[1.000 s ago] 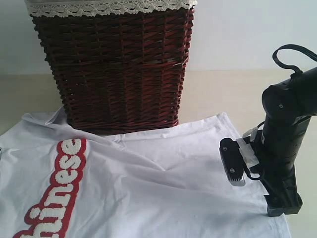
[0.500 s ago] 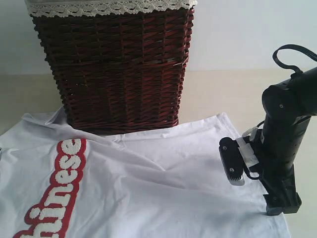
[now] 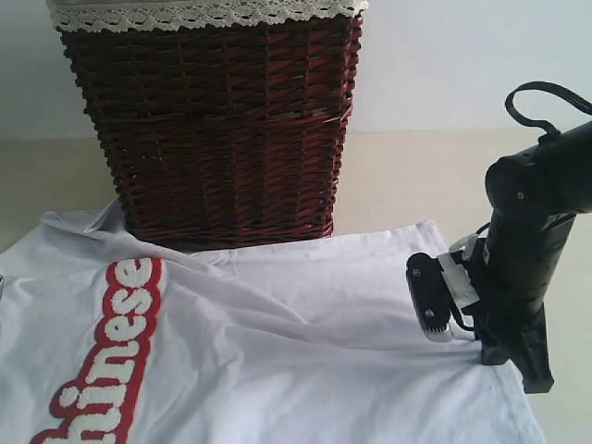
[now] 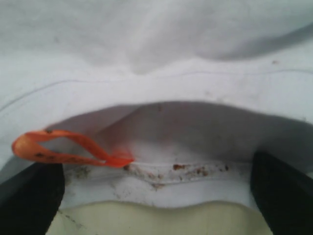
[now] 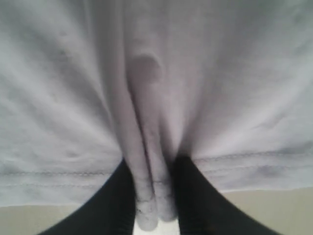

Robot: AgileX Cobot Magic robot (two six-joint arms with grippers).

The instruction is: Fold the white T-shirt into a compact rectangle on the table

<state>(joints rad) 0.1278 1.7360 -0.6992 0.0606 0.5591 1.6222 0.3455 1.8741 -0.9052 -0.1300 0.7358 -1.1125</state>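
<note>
- Left gripper: jaws wide apart, gripping nothing, one dark finger on either side of the shirt's neckband; judged to be lined up to take the collar once closed.
- Orange neck label: loops out sideways from the inner neckband, close to one finger; a few brownish specks along the same band.
- White T-shirt: lies spread open across the table, unfolded, filling the lower part of the exterior view from left edge to right.
- Fuzzy white letters: outlined in red, run up the chest at the left of the exterior view, reading sideways.
- Fabric: soft and matte, with shallow creases fanning across the middle towards the right-hand corner, which suggests a pull from that side.
- Dark red wicker basket: stands upright behind the shirt, centre-left, with its base touching or overlapping the shirt's far edge; white lace trim along the rim, no part of the shirt.
- Right gripper: closed on a narrow pleat of cloth at the stitched hem, at the shirt's right edge; grip placed there, presumably, so the side can be carried over for a first fold.
- Bare cream table: visible beyond the hem, to the right.
</note>
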